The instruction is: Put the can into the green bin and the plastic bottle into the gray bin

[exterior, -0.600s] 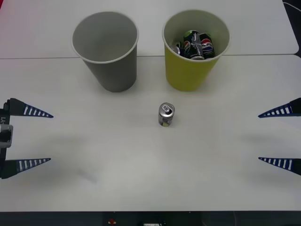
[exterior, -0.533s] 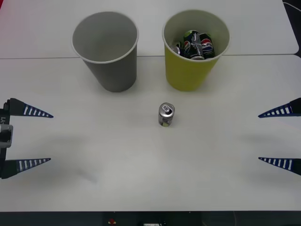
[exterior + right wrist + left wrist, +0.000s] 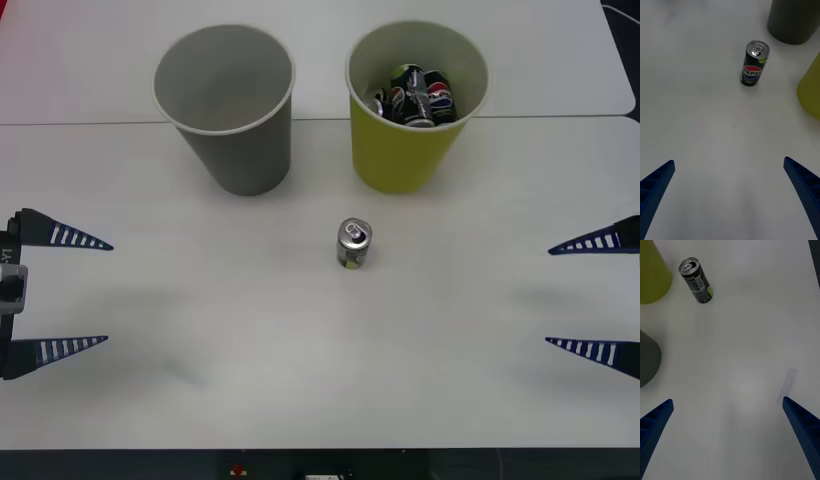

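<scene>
Cans already in the green bin: I see the can (image 3: 354, 243) upright mid-table, near the green bin (image 3: 410, 155), gray bin (image 3: 240, 150) empty, left gripper (image 3: 65, 293) and right gripper (image 3: 590, 295) both spread wide at the table's side edges.

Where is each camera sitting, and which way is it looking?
Front view: sits above the arms, looking forward and down at the white table, the gray bin and the green bin; the left gripper and right gripper show at the sides, both open.
Right wrist view: rides on the right arm, facing the can; its blue fingers show at the bottom corners.
Left wrist view: rides on the left arm, facing the can from the other side; its blue fingers show too.
All three share the can and both bins.
</scene>
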### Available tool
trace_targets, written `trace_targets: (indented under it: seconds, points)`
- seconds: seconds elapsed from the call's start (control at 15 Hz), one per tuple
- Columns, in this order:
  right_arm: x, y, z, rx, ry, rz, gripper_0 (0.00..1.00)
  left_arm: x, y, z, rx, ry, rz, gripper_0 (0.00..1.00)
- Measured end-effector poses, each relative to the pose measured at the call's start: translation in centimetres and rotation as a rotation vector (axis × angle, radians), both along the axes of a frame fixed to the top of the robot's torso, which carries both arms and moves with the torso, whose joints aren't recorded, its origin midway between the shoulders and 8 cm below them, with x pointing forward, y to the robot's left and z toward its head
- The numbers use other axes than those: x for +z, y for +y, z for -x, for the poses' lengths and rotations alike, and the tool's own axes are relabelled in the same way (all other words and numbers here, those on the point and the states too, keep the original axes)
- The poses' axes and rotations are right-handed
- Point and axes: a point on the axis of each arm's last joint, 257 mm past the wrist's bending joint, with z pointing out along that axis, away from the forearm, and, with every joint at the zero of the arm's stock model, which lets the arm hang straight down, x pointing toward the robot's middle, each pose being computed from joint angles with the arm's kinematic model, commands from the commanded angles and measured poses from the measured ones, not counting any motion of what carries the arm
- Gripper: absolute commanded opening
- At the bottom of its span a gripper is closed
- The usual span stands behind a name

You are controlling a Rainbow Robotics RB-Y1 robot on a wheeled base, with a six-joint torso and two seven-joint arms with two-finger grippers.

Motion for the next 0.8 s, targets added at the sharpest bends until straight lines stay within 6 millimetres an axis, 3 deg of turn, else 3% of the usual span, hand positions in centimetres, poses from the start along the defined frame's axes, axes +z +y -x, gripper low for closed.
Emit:
trace_targets:
  seconds: [0.2, 0.8]
  points:
    - [-0.5, 0.1, 0.0, -0.006, 0.013, -0.029, 1.00, 0.0, 0.0, 0.0, 0.000, 0.000, 0.000, 1.00]
    - [-3.1, 3.0, -1.5, -0.041, -0.088, -0.243, 1.00, 0.0, 0.0, 0.0, 0.000, 0.000, 0.000, 1.00]
